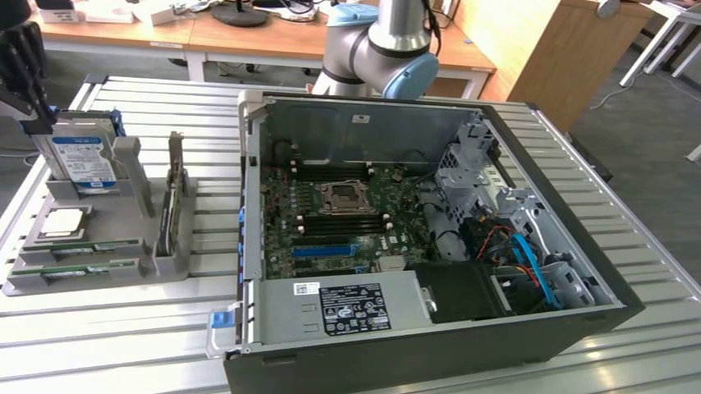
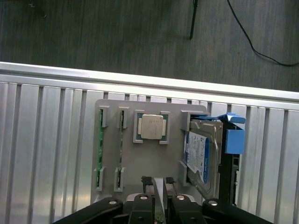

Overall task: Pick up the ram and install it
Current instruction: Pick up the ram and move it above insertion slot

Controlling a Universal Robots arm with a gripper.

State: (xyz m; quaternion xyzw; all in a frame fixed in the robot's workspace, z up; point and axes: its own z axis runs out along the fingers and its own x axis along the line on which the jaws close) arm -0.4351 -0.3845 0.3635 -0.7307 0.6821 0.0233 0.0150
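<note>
While gripper [image 2: 159, 207] hangs empty, ram [image 2: 99, 144] lies apart.

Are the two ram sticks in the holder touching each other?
Apart. The wrist view shows one ram stick and the other ram stick in separate parallel slots, with bare grey holder between them.

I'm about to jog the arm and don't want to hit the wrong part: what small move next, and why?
Probably slide the gripper sideways until it sits over one ram stick. It hangs empty, jaws apart, above the holder, not lined up with the two sticks lying in their slots.
</note>
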